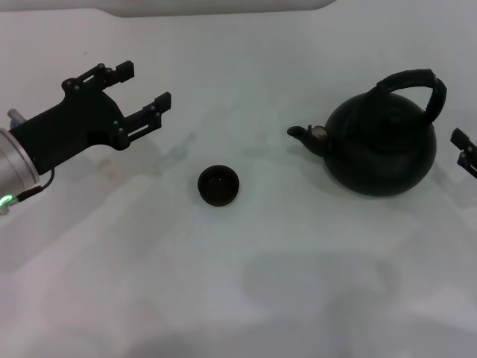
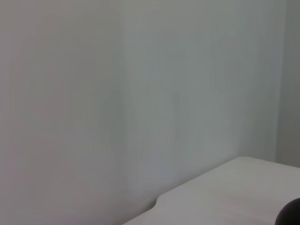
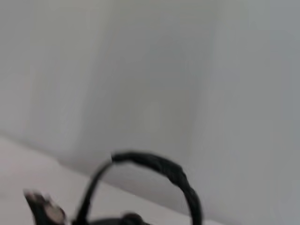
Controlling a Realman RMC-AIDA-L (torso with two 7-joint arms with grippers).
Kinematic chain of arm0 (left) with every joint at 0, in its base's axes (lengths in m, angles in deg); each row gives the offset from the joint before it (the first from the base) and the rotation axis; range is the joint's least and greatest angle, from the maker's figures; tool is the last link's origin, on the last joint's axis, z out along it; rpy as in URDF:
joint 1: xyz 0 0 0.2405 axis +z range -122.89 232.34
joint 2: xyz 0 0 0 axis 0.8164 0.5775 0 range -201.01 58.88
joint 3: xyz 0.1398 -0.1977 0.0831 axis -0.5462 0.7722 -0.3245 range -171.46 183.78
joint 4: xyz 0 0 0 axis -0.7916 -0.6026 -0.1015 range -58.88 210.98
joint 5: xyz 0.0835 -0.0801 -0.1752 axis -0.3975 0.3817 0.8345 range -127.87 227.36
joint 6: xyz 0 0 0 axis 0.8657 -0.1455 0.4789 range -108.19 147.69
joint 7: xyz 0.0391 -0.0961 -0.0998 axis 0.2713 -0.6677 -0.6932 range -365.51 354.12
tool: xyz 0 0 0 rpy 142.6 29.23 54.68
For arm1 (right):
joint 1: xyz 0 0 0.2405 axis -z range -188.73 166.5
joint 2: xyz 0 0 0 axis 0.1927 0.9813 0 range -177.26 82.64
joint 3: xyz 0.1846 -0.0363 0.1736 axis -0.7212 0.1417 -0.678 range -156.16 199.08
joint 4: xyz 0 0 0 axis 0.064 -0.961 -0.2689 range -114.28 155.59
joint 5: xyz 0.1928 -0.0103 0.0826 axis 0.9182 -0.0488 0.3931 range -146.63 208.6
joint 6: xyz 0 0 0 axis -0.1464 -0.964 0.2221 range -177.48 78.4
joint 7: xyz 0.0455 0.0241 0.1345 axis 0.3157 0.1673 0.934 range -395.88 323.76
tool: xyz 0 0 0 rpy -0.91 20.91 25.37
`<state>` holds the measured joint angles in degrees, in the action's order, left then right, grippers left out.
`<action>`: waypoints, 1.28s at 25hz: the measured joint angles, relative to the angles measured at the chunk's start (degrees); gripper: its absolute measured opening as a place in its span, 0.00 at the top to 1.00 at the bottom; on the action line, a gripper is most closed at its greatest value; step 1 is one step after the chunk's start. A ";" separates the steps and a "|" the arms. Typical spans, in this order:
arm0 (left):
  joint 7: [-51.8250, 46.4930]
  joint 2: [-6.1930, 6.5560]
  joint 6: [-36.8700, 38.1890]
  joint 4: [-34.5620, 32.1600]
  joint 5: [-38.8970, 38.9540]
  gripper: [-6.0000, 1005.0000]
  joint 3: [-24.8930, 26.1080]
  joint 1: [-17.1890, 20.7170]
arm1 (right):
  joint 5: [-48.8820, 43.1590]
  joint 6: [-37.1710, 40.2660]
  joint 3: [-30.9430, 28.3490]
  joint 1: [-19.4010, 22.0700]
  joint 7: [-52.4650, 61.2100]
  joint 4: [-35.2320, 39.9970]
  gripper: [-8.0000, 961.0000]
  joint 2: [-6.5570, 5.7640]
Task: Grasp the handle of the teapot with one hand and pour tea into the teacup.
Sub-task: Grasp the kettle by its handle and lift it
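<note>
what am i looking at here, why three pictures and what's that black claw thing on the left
It is a two-armed robot seen by three cameras. The head view looks down at a white table. The claw is the left end effector, open, holding nothing, hovering left of the small dark teacup. On the right stands a black teapot with an arched handle, spout toward the cup. Only a sliver of the right end effector shows at the edge. The other two pictures come from wrist cameras: the left sees mostly wall, the right sees the handle.
</note>
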<state>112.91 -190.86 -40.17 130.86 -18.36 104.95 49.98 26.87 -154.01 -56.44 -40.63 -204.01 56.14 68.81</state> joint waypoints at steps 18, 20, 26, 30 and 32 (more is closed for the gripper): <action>-0.28 0.26 -1.15 -0.94 -0.01 0.26 0.17 -0.03 | -7.21 -4.91 -4.77 -12.32 11.45 14.97 0.22 0.07; -0.27 0.27 -1.77 -1.02 -0.02 0.26 0.17 0.13 | -7.21 -4.47 -4.63 -12.72 11.29 14.80 0.22 0.01; 0.00 0.27 -3.65 -1.28 -0.02 0.26 0.18 0.53 | -7.17 -2.14 -4.42 -12.89 10.76 13.84 0.22 -0.08; 0.03 0.27 -4.16 -1.28 -0.02 0.26 0.17 0.73 | -7.07 0.40 -4.42 -12.09 9.52 11.29 0.22 -0.22; 0.04 0.27 -4.66 -1.28 -0.02 0.26 0.20 0.80 | -6.75 1.76 -4.42 -11.80 9.19 10.24 0.23 -0.31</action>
<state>112.95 -190.59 -44.83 129.57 -18.38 105.15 50.78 20.12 -152.25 -60.86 -52.43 -194.82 66.38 68.50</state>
